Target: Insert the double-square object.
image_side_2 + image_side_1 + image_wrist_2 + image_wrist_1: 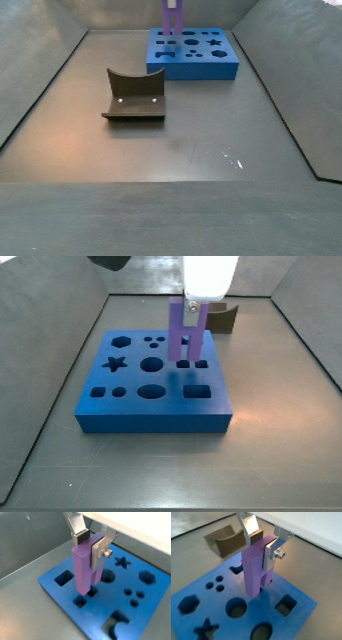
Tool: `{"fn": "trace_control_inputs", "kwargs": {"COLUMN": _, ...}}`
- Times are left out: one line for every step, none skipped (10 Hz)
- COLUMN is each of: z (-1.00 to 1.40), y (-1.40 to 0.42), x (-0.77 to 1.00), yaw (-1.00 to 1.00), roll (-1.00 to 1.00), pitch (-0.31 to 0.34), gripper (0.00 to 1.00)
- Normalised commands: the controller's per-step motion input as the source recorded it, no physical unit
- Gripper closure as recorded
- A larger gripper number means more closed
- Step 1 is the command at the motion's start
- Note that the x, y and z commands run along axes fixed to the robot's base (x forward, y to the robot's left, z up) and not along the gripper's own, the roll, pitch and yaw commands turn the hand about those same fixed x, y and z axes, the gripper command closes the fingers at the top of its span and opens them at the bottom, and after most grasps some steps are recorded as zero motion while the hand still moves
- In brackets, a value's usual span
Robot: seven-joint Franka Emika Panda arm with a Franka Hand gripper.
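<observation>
My gripper is shut on the double-square object, a tall purple peg held upright by its top end. It also shows in the other wrist view with the gripper around it. The peg stands over the flat blue board with shaped holes. In a side view the gripper holds the peg with its lower end a little above the board surface. The end has not entered a hole. In a side view the peg hangs above the board; the gripper is out of frame.
A dark grey curved block lies on the floor apart from the board; it also shows behind the board and in a wrist view. Grey walls enclose the floor on all sides.
</observation>
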Motion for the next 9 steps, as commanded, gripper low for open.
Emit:
{"fn": "trace_control_inputs", "kwargs": {"z": -0.29, "y": 0.11, "x": 0.11, "yaw": -0.26, "roll": -0.02, "pitch": -0.081, "gripper": 1.0}}
{"fn": "trace_control_inputs", "kwargs": {"z": -0.19, "y": 0.09, "x": 0.0, "yaw": -0.11, "roll": 0.07, "pitch": -0.029, "gripper": 1.0}}
{"fn": "trace_control_inputs", "kwargs": {"z": -0.22, "y": 0.08, "x": 0.0, "yaw": 0.0, "roll": 0.04, "pitch": -0.023, "gripper": 1.0}}
{"fn": "trace_control_inputs", "kwargs": {"z": -0.36, "y": 0.04, "x": 0.02, "yaw": 0.0, "roll": 0.06, "pitch": -0.079, "gripper": 1.0}}
{"fn": "trace_control_inputs", "kwargs": {"z": -0.42, "y": 0.01, "x": 0.17, "yaw": 0.11, "roll": 0.06, "pitch": -0.046, "gripper": 1.0}}
{"fn": "trace_control_inputs", "kwargs": {"z": -0.41, "y": 0.0, "x": 0.27, "yaw": 0.07, "roll": 0.05, "pitch": -0.033, "gripper": 1.0}}
{"fn": "trace_control_inputs", "kwargs": {"z": -0.44, "y": 0.0, "x": 0.29, "yaw": 0.03, "roll": 0.04, "pitch": -0.027, "gripper": 1.0}}
{"fn": "trace_control_inputs", "kwargs": {"z": -0.43, "y": 0.0, "x": 0.25, "yaw": 0.06, "roll": 0.07, "pitch": -0.021, "gripper": 1.0}}
{"fn": "trace_control_inputs", "kwargs": {"z": -0.45, "y": 0.0, "x": 0.25, "yaw": 0.08, "roll": 0.08, "pitch": -0.014, "gripper": 1.0}}
